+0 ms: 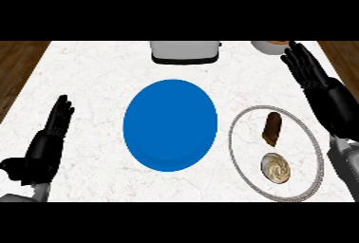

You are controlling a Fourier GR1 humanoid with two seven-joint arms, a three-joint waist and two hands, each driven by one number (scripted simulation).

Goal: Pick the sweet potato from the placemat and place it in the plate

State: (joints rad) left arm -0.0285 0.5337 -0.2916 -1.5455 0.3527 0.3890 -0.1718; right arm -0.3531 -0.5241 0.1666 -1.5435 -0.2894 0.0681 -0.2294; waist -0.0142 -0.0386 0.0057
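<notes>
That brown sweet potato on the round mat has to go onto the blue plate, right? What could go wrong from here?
1. A swirled round object lies close beside the sweet potato on the placemat; the hand might nudge or take it instead.
2. The right hand is open above the mat, nothing grasped yet, and the potato is narrow, so it could roll aside.
3. The blue plate looks shallow, so a potato set near its rim might roll off.

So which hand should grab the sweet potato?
Probably the right hand: it is beside the placemat holding the sweet potato. The left hand sits beyond the blue plate.
</notes>
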